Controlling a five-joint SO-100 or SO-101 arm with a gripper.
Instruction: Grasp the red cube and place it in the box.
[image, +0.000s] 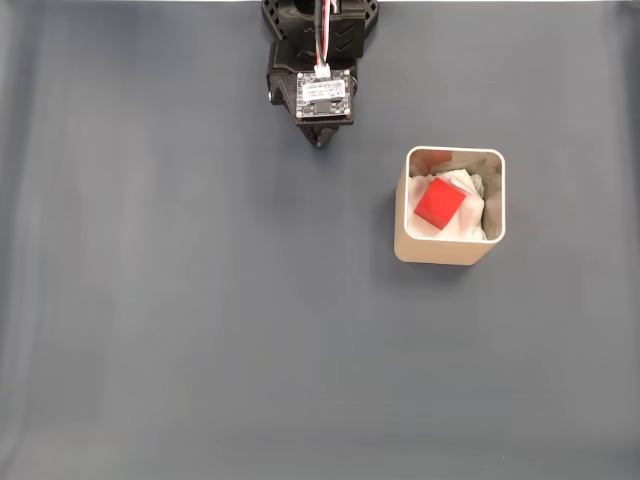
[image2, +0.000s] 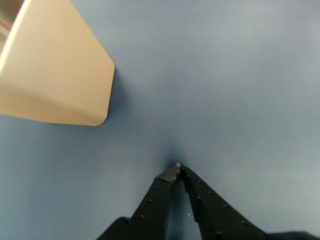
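Small bright red cube inside beige square thin-walled box, on white padding, right of centre in fixed view. Black two-finger gripper at bottom centre of wrist view, fingertips together, empty, over blue-grey tabletop; box wall upper left.

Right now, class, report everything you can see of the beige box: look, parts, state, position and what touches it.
The box is beige and square with rounded corners and thin, smooth walls, plastic by the look. It stands upright and open-topped on the grey table, right of centre in the fixed view. Crumpled white padding lines it, and the red cube rests tilted on that. The gripper is apart from it.
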